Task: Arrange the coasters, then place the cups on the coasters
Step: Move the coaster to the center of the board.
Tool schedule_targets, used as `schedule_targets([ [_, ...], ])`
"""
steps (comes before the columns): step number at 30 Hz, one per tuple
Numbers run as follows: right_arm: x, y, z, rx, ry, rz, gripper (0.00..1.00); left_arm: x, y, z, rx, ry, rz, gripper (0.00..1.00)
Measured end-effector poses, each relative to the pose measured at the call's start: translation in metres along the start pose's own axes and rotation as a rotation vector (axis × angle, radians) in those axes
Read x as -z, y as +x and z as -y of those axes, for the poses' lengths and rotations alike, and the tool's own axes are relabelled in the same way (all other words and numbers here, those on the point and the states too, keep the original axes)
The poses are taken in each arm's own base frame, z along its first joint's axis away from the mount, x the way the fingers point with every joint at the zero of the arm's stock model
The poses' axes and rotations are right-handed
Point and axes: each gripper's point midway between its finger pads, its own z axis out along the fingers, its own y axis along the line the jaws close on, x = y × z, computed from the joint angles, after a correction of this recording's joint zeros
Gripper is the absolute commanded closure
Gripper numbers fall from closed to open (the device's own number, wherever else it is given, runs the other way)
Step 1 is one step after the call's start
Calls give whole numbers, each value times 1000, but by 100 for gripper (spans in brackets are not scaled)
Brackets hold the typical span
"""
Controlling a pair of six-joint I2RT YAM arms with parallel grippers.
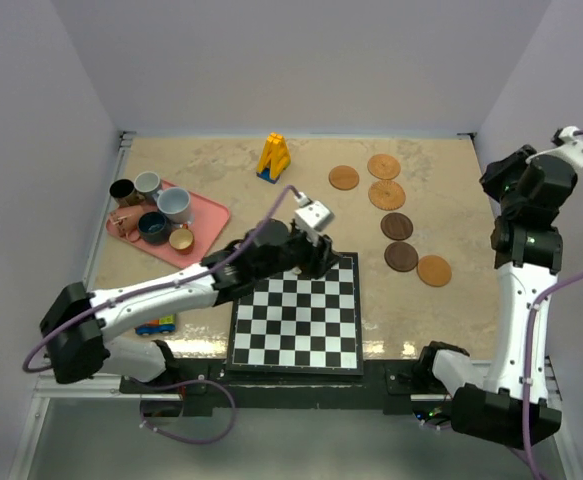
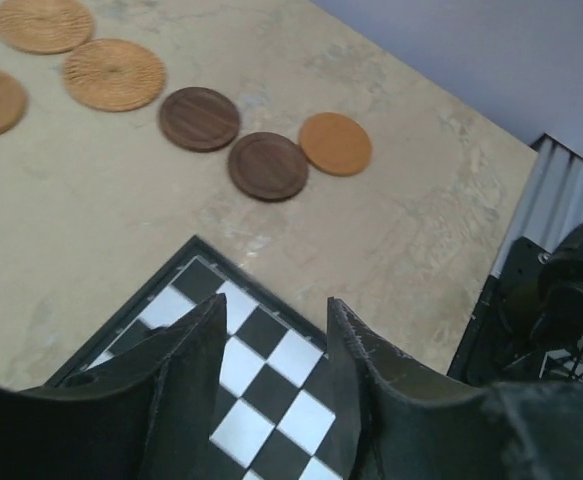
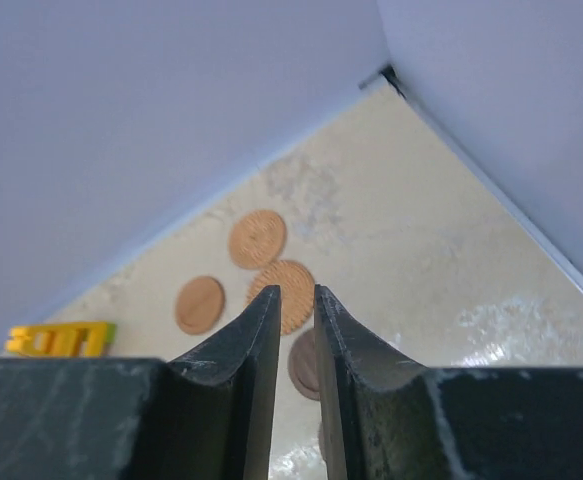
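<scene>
Several round coasters lie in a loose curve at the right back of the table, from a tan coaster [image 1: 344,178] through woven ones [image 1: 387,194] and dark brown ones [image 1: 402,257] to another tan one [image 1: 434,270]. The cups stand bunched on a pink tray [image 1: 208,213] at the left, among them a pale cup [image 1: 174,205] and a dark teal cup [image 1: 153,227]. My left gripper [image 2: 271,305] hovers over the chessboard's far edge, open and empty. The dark coasters [image 2: 268,165] lie ahead of it. My right gripper [image 3: 296,290] hangs high by the right wall, a narrow gap between its empty fingers.
A black-and-white chessboard [image 1: 296,315] fills the near middle. At the back stands a yellow toy [image 1: 273,157]. Small coloured blocks [image 1: 156,325] lie near the left arm's base. Walls close off the left, back and right sides.
</scene>
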Motion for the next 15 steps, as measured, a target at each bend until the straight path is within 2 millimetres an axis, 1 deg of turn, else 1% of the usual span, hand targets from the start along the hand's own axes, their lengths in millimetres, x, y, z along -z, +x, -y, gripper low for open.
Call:
schedule_targets([
  [1, 9, -16, -9, -2, -28, 38, 76, -9, 4, 13, -10, 22, -10, 55],
  [3, 24, -40, -22, -5, -73, 97, 78, -35, 10, 47, -38, 89, -20, 58],
  [4, 31, -49, -27, -5, -90, 118, 79, -48, 13, 60, -52, 115, -19, 58],
  [6, 40, -58, -34, -2, -117, 137, 80, -71, 18, 77, -70, 148, -21, 65],
  [7, 44, -61, -36, 2, -128, 141, 80, -86, 21, 86, -83, 169, -17, 67],
  [8, 46, -61, -38, 6, -136, 140, 80, -97, 25, 90, -90, 181, -18, 68],
  [9, 49, -62, -39, 11, -143, 140, 81, -112, 29, 96, -102, 201, -18, 70],
  [15, 58, -56, -40, 42, -157, 114, 83, -178, 49, 118, -164, 303, -18, 74],
])
